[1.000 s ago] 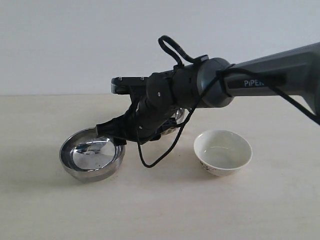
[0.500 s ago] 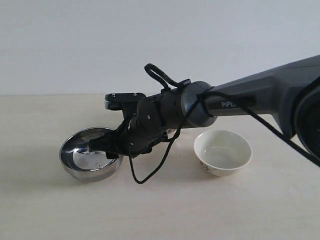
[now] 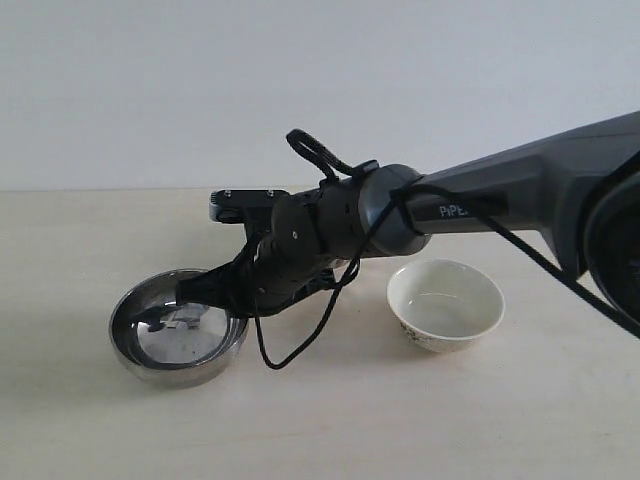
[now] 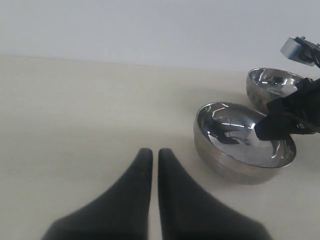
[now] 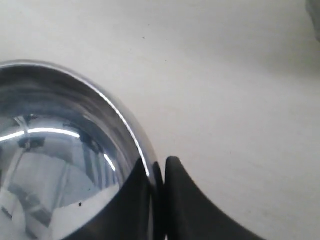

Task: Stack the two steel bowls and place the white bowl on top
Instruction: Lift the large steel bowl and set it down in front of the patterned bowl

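My right gripper [image 3: 205,291] reaches across to the left and is shut on the near-side rim of the wide steel bowl [image 3: 175,338], one finger inside and one outside. The right wrist view shows the pinch [image 5: 158,169] on that bowl's rim [image 5: 116,114]. In the left wrist view the same bowl [image 4: 235,134] sits in front of the smaller steel bowl [image 4: 272,84], which the right arm hides in the exterior view. The white bowl [image 3: 445,303] stands upright to the right, apart from both. My left gripper [image 4: 151,156] is shut and empty, hovering over bare table.
The pale wooden table [image 3: 400,420] runs back to a plain grey wall. The right arm [image 3: 480,205] and its dangling black cable [image 3: 300,345] stretch over the table's middle, between the steel bowls and the white bowl.
My right gripper has moved left and down and closed on the wide steel bowl's rim. That bowl has shifted slightly to the left. The white bowl has not moved.
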### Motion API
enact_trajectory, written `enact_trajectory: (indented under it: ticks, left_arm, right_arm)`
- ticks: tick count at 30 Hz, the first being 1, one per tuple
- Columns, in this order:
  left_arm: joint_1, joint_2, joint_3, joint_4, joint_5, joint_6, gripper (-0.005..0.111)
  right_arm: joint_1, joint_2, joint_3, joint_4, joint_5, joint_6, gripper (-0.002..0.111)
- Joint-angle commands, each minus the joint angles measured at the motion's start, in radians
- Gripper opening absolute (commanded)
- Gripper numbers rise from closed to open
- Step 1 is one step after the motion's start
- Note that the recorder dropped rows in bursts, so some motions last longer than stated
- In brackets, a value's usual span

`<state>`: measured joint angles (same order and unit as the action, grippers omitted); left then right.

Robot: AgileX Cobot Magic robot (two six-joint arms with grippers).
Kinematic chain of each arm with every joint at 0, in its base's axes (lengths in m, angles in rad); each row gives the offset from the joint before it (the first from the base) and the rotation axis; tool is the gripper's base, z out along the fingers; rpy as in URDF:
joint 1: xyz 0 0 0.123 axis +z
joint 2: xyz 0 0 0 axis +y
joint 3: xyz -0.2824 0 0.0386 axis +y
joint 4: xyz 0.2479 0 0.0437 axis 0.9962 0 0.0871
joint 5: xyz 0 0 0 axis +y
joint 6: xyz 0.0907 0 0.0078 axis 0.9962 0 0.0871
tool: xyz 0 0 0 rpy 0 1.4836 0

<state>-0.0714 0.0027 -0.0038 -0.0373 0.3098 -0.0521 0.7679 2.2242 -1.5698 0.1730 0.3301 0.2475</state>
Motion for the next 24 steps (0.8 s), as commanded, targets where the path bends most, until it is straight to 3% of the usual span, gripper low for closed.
enact_trajectory:
  ticks: [1, 11, 24]
  left_arm:
    - [0.003, -0.003, 0.004, 0.002, -0.003, -0.001, 0.004]
    - [0.003, -0.003, 0.004, 0.002, -0.003, -0.001, 0.004]
    - [0.003, -0.003, 0.004, 0.002, -0.003, -0.001, 0.004]
  right_arm:
    - [0.000, -0.066, -0.005, -0.002, 0.051, -0.003, 0.000]
    - [-0.009, -0.235, 0.013, -0.003, 0.196, -0.029, 0.000]
    - [-0.144, -0.377, 0.260, 0.012, 0.164, -0.108, 0.000]
